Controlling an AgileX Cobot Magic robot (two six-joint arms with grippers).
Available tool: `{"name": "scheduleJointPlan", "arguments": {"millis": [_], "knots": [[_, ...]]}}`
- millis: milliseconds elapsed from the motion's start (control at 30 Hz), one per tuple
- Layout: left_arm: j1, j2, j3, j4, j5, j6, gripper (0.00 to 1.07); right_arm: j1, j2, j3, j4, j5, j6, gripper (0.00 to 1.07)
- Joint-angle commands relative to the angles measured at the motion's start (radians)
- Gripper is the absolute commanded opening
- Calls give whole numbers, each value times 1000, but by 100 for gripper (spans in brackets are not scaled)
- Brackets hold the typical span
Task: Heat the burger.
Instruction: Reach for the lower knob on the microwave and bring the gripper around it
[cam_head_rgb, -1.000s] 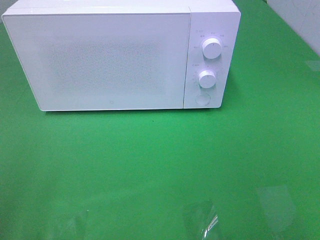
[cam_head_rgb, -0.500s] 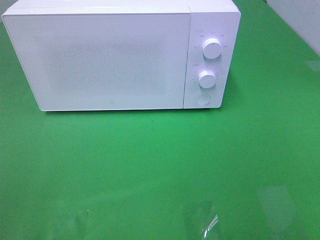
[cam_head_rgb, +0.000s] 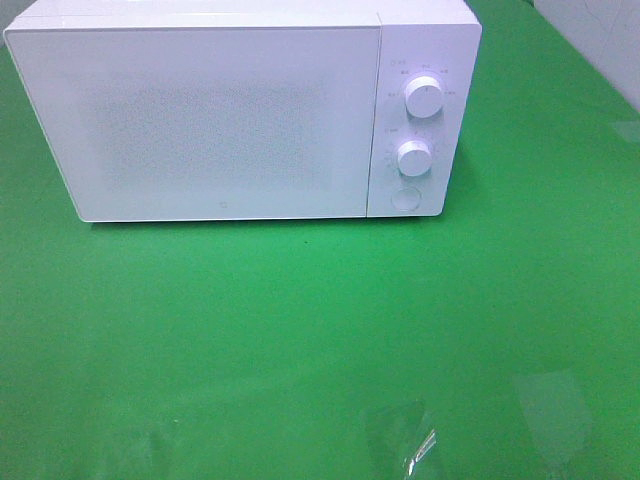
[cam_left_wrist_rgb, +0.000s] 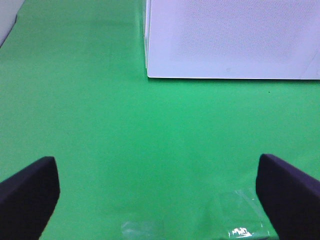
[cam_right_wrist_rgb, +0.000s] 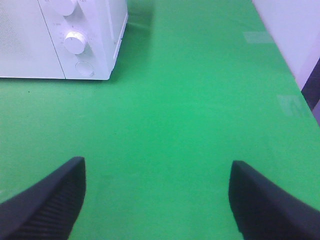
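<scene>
Two hands, both released: your left hand (cam_left_wrist_rgb: 157, 172) has its dark fingers (cam_left_wrist_rgb: 30, 200) spread wide over bare green worktop with nothing between them. Your right hand (cam_right_wrist_rgb: 157, 172) matches, ribbed fingers (cam_right_wrist_rgb: 50, 200) well apart and gripping nothing. Burger: not visible in any view, so you can't tell where it is. White microwave (cam_head_rgb: 220, 110) sits on the worktop (cam_head_rgb: 320, 320) at roughly 11 o'clock in the high view. Its door (cam_head_rgb: 200, 120) is shut flush, and the speckled window is too opaque to make out anything inside. Control panel (cam_head_rgb: 450, 130) is on the 3 o'clock side of the door. It carries the upper knob (cam_head_rgb: 425, 97), the lower knob (cam_head_rgb: 413, 157) at its 6 o'clock, then the round button (cam_head_rgb: 405, 198) at 6 o'clock again, just beside the lower knob. Your left wrist view catches the door end of the microwave ahead of the hand, well apart from the fingers. Your right wrist view catches the panel end with the lower knob and button, also well apart from the fingers. Clear film scrap (cam_head_rgb: 415, 445) lies flat on the worktop at about 5 o'clock in the high view, glinting. The left wrist view shows it just beside one finger. Pale wall (cam_head_rgb: 600, 35) edges the worktop at 1 o'clock.
</scene>
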Motion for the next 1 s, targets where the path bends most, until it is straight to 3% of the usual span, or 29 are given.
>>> {"name": "scheduleJointPlan", "arguments": {"millis": [33, 1000], "knots": [[3, -22, -1, -3, 5, -5, 101, -6, -27, 4, 2, -10, -7, 76], [3, -22, -1, -3, 5, -5, 101, -6, -27, 2, 2, -11, -10, 76]]}}
